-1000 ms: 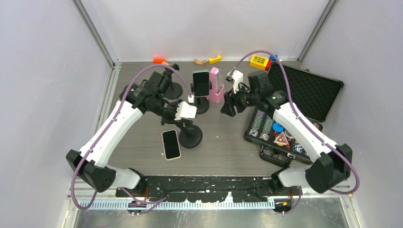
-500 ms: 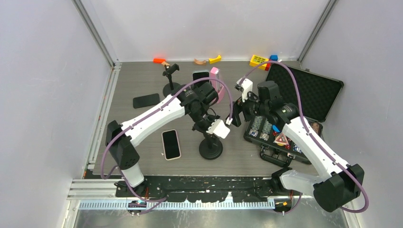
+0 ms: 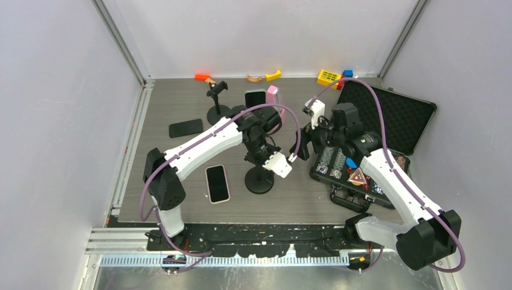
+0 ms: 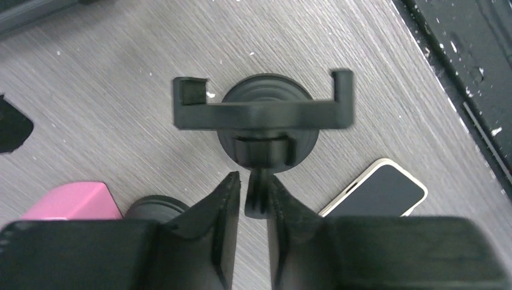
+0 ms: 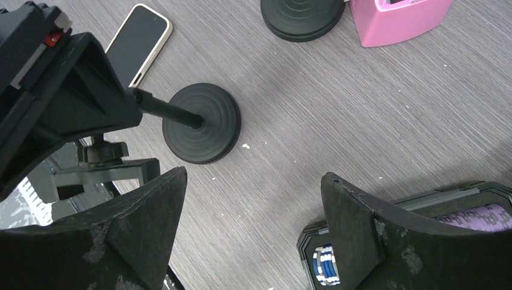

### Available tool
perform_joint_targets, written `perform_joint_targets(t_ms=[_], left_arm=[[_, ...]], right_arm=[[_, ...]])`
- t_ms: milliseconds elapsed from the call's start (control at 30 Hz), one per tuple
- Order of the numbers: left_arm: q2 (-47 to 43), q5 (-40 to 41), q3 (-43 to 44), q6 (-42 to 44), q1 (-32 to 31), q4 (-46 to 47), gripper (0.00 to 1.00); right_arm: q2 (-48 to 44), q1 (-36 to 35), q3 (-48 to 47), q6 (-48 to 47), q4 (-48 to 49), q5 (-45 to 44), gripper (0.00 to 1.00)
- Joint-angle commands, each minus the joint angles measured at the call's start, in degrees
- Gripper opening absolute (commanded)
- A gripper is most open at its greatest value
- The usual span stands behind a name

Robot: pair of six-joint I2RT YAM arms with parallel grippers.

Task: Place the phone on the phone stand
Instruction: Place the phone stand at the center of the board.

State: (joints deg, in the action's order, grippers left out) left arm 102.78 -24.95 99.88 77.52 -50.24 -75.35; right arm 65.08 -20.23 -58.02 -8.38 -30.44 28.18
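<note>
1. Phone [image 3: 217, 183], cream-rimmed with a dark screen, lies flat and screen up on the grey wood-grain table [image 3: 181, 103]. It is towards the near edge, just left of the stand's base and not touching it.
2. The black phone stand [image 3: 258, 180] has a round base, a thin post and a two-armed cradle. It stands on the table at mid-width, and its cradle holds nothing.
3. The left gripper [image 4: 252, 181] has its fingers [image 4: 226, 199] only narrowly parted on either side of the post. I cannot tell whether they pinch it.
4. The right gripper [image 5: 253, 178] hangs just right of the stand with its jaws spread wide, holding nothing.
5. A pink block-shaped holder [image 5: 401, 18] sits on the far side of the stand.
6. An open black hard case [image 3: 392, 115] lies at the right.
</note>
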Motion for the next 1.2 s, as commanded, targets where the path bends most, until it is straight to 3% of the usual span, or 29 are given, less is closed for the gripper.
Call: perform_joint_targets(t_ms=[0, 100, 400, 567, 833, 1000, 1167], left_arm=[[-1.05, 1.33, 1.49, -2.43, 0.05, 1.91, 0.32], [-4.45, 2.25, -3.35, -3.94, 0.06, 8.17, 0.5], [-17.62, 3.36, -18.95, -16.43, 3.2, 23.95, 0.83], [-24.0, 3.4, -34.22, -24.82, 4.27, 45.01, 0.85], [-26.26, 1.26, -42.77, -42.69, 4.36, 61.02, 0.75], [-28.63, 5.75, -48.76, -52.85, 4.36, 70.03, 0.72], [-30.46, 9.5, -52.8, -54.69, 4.36, 74.09, 0.55]], right_arm=[[-2.05, 0.19, 0.33, -1.8, 1.63, 2.82, 0.87], [-1.86, 0.19, 0.52, -2.05, 1.6, 3.49, 0.87], [-1.24, 0.23, 0.63, -2.33, 1.33, 4.31, 0.86], [-0.48, 0.19, 0.5, -2.51, 1.27, 4.19, 0.86], [-0.72, 0.32, 0.62, -2.83, 1.09, 3.37, 0.86], [-0.47, 0.5, 0.71, -3.12, 1.03, 3.13, 0.86], [0.09, 0.55, 0.63, -3.37, 0.95, 3.04, 0.86]])
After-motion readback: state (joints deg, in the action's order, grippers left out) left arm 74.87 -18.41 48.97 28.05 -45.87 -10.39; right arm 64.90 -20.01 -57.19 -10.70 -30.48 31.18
